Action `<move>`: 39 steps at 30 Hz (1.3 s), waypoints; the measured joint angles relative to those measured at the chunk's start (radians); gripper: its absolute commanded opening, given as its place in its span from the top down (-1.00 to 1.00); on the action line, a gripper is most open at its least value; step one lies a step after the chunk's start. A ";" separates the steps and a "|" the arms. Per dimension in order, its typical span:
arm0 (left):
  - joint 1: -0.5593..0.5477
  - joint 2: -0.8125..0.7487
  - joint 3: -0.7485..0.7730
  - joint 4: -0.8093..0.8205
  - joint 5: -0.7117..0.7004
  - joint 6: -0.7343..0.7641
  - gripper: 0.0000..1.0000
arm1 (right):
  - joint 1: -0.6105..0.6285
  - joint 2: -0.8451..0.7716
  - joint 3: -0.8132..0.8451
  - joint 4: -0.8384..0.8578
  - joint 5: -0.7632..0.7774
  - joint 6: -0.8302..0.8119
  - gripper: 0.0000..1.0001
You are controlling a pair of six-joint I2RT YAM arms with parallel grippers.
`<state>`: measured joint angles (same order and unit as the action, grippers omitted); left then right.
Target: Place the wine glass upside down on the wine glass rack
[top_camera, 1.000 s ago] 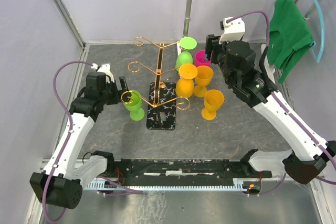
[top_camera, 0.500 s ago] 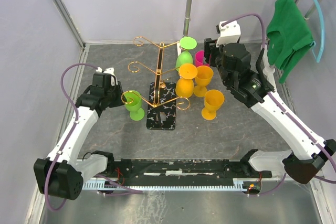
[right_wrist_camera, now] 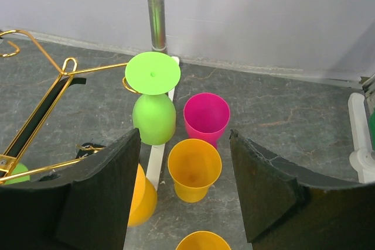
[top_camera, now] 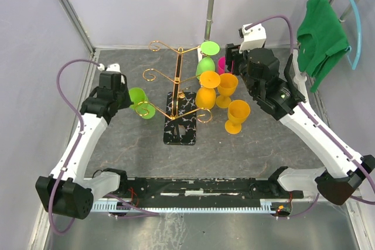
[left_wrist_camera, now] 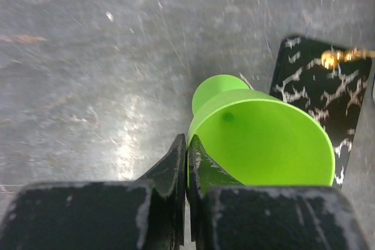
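Note:
A lime-green wine glass (top_camera: 140, 103) hangs tilted just left of the gold wine glass rack (top_camera: 176, 78), whose black marbled base (top_camera: 181, 122) sits mid-table. My left gripper (top_camera: 125, 99) is shut on the glass's rim. In the left wrist view the two fingers pinch the rim wall (left_wrist_camera: 188, 155), the green cup (left_wrist_camera: 261, 139) opens toward the camera, and the rack base (left_wrist_camera: 319, 95) lies beyond. My right gripper (top_camera: 232, 60) hovers open over the glasses at the back right, holding nothing; its wrist view shows the gripper (right_wrist_camera: 184, 134) open above them.
A green glass (top_camera: 205, 62) and an orange glass (top_camera: 206, 95) hang upside down on the rack's right arms. Two upright orange glasses (top_camera: 227, 89) (top_camera: 237, 115) and a pink one (top_camera: 225, 64) stand to the right. Behind are a pole stand (top_camera: 210, 10) and a green cloth (top_camera: 322, 33).
My left gripper closed on the green glass's rim and pulled it left, tipping it from upright to tilted. The right arm shifted slightly and stayed open.

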<state>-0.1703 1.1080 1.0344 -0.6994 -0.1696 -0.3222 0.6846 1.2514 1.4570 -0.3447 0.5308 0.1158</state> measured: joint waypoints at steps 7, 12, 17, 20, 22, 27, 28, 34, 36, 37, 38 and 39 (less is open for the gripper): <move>0.000 0.000 0.133 0.016 -0.188 0.002 0.95 | 0.000 0.029 0.000 0.000 -0.037 0.000 -0.43; 0.000 0.000 0.245 0.083 -0.283 0.047 0.95 | 0.000 0.084 0.013 -0.010 -0.083 0.002 -0.45; 0.000 0.000 0.326 0.241 -0.300 0.143 0.95 | 0.000 0.123 0.057 -0.017 -0.143 0.014 -0.44; 0.000 0.000 0.341 0.338 -0.291 0.196 0.95 | 0.000 0.125 0.088 -0.020 -0.166 0.022 -0.44; 0.000 0.000 0.342 0.406 -0.280 0.227 0.95 | 0.000 0.128 0.117 -0.020 -0.177 0.030 -0.43; 0.000 0.000 0.339 0.600 -0.212 0.304 0.95 | 0.000 0.160 0.186 -0.022 -0.211 0.064 -0.42; 0.000 -0.001 0.333 0.650 -0.193 0.320 0.95 | 0.000 0.173 0.204 -0.027 -0.221 0.073 -0.42; -0.002 -0.025 0.229 0.950 -0.109 0.380 0.95 | 0.001 0.251 0.289 -0.030 -0.295 0.186 -0.36; -0.006 -0.028 0.183 1.047 -0.087 0.391 0.95 | 0.001 0.270 0.313 -0.019 -0.317 0.249 -0.32; -0.008 -0.028 0.158 1.101 -0.074 0.398 0.95 | 0.001 0.276 0.323 -0.006 -0.330 0.283 -0.30; -0.011 -0.028 0.137 1.141 -0.060 0.407 0.95 | 0.000 0.282 0.335 0.005 -0.345 0.317 -0.29; -0.014 -0.027 0.116 1.184 -0.050 0.419 0.95 | 0.000 0.288 0.349 0.018 -0.359 0.353 -0.28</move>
<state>-0.1841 1.0813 1.1500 0.4850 -0.2199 0.0967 0.6849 1.5398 1.8061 -0.3271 0.1719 0.4686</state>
